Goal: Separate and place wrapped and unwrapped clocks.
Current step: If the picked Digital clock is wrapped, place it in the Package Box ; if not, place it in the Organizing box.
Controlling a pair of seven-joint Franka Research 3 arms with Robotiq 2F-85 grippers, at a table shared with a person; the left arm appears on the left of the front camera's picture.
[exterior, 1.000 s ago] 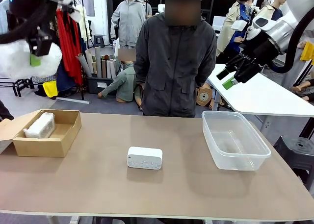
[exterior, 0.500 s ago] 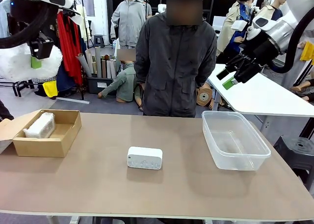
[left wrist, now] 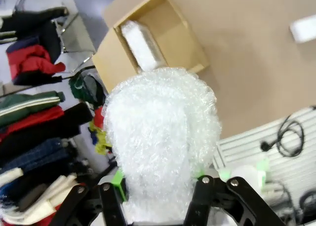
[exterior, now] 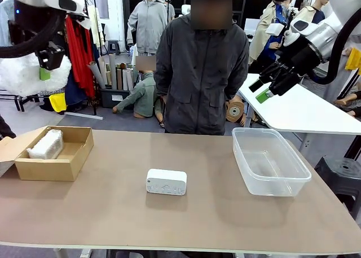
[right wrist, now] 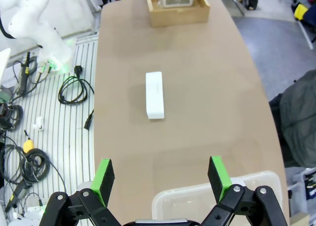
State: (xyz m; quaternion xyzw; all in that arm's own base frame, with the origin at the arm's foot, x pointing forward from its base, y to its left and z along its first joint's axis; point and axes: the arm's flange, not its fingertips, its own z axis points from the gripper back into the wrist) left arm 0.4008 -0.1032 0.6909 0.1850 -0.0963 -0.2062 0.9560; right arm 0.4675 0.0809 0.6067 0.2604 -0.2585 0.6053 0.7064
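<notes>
While the tan table (exterior: 225,218) spans the whole foreground, a person in a dark jacket (exterior: 200,71) stands at its far edge, behind the middle.

The clear plastic tub (exterior: 276,187) sits on the robot's right part of the table. The open brown cardboard box (exterior: 48,170) sits on the left part, with one flap folded outward.

The first wrapped clock (left wrist: 160,122) is a bulky oblong lump of whitish translucent bubble wrap with a blistered surface. It is held high above the table's left end, on the near side of the box. The left gripper (left wrist: 160,181) is clamped on the lump's upper part, with a green pad pressed into each side.

The second wrapped clock (exterior: 46,144) is a smaller, tighter bundle of the same wrap. It lies inside the box against the wall at the box's left.

The unwrapped clock (exterior: 166,182) is a bare white block with rounded corners and faint dark marks on its front face. It rests near the table's middle, between box and tub and well apart from both.

The right gripper (exterior: 260,90) hangs in the air above the tub's far end. Its jaws are spread wide and hold nothing.
</notes>
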